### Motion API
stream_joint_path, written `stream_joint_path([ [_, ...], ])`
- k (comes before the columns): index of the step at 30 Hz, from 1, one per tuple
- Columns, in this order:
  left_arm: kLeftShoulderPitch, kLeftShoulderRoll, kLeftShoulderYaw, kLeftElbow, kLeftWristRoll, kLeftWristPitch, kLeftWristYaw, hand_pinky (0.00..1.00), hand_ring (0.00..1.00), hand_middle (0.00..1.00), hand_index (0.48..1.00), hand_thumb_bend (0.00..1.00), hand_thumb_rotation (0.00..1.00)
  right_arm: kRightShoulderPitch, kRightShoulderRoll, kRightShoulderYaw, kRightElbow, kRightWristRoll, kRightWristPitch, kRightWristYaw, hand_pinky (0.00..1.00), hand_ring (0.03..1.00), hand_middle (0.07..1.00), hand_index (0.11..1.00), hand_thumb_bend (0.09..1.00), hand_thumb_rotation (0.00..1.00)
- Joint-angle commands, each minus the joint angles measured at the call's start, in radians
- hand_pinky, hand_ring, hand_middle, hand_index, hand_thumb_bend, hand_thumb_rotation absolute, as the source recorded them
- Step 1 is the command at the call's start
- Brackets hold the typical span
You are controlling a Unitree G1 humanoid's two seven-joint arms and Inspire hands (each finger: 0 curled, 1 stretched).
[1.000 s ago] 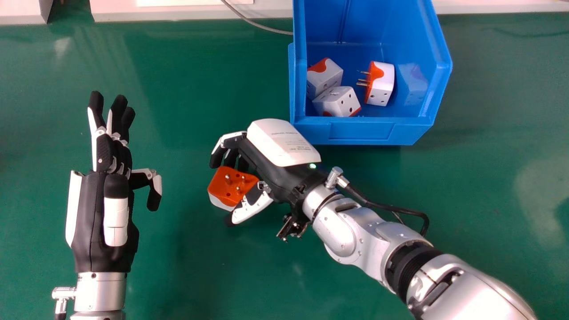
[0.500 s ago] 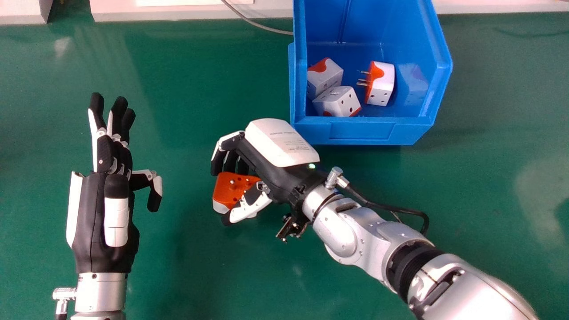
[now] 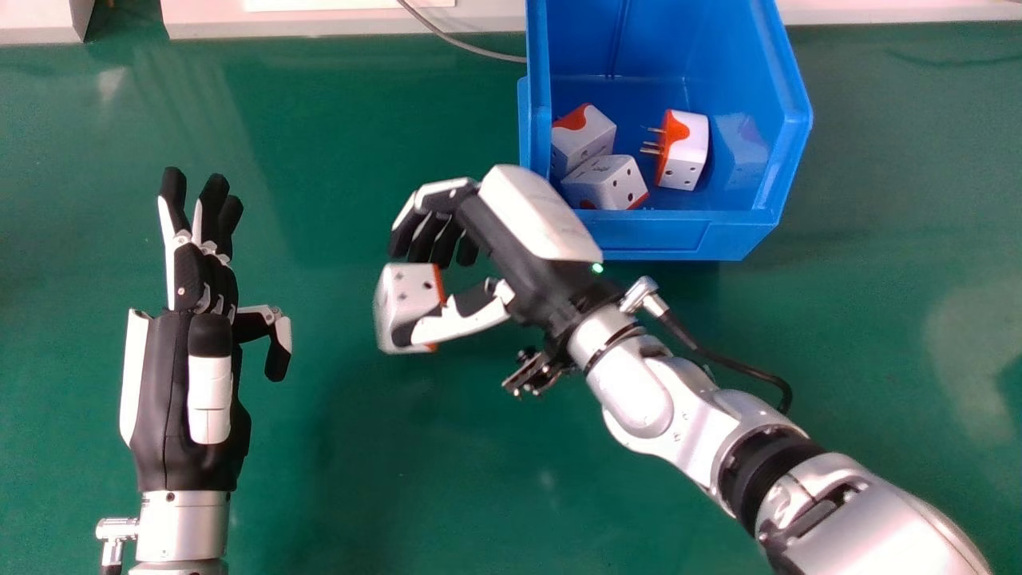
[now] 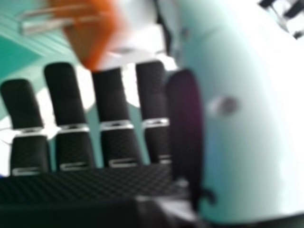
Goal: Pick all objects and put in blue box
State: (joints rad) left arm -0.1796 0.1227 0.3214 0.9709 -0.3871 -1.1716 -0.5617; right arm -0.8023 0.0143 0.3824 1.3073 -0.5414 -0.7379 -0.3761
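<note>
My right hand point(image 3: 527, 231) is left of and below the blue box point(image 3: 651, 235) in the head view, its fingers curled and its thumb against a white and orange plug adapter point(image 3: 411, 299), pinched at the fingertips. The right hand view has the adapter point(image 4: 92, 31), its orange face and metal pins blurred, beyond the fingers of my right hand point(image 4: 111, 95). Inside the box lie three more adapters: one point(image 3: 587, 136) at the left wall, one point(image 3: 611, 184) near the front wall, one point(image 3: 683, 152) farther right. My left hand point(image 3: 196, 383) rests open at the left of the head view.
A grey cable point(image 3: 463, 46) runs to the box's left side along the back of the green table point(image 3: 335, 471). A white ledge point(image 3: 343, 22) borders the table's far edge. The box's front left corner is close to my right hand.
My right hand has moved up and slightly right in the head view, carrying the adapter. The adapter has turned, its white side now facing up instead of its orange pinned face. My left hand stays put.
</note>
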Motion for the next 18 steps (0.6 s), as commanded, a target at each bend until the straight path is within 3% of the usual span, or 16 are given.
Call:
stream_joint_path([
  [1, -0.002, -0.004, -0.002, -0.007, 0.015, -0.026, 0.005, 0.00, 1.00, 1.00, 1.000, 1.00, 0.96, 0.007, -0.018, -0.031, -0.039, 0.042, -0.057, 0.019, 0.41, 0.459, 0.477, 0.500, 0.529, 0.00],
  [8, -0.009, 0.003, 0.002, 0.016, 0.034, -0.033, 0.019, 0.00, 1.00, 1.00, 1.000, 1.00, 0.96, 0.020, -0.049, -0.078, -0.083, 0.079, -0.149, 0.030, 0.39, 0.441, 0.474, 0.502, 0.528, 0.00],
  [12, -0.005, 0.004, -0.002, 0.007, 0.045, -0.035, 0.032, 0.00, 1.00, 1.00, 1.000, 1.00, 0.96, 0.022, -0.051, -0.111, -0.096, 0.114, -0.194, 0.052, 0.38, 0.440, 0.473, 0.502, 0.528, 0.00],
  [18, -0.009, 0.011, -0.004, 0.013, 0.032, -0.029, 0.018, 0.00, 1.00, 1.00, 1.000, 1.00, 0.96, 0.019, -0.052, -0.141, -0.103, 0.142, -0.218, 0.078, 0.37, 0.442, 0.472, 0.503, 0.528, 0.00],
])
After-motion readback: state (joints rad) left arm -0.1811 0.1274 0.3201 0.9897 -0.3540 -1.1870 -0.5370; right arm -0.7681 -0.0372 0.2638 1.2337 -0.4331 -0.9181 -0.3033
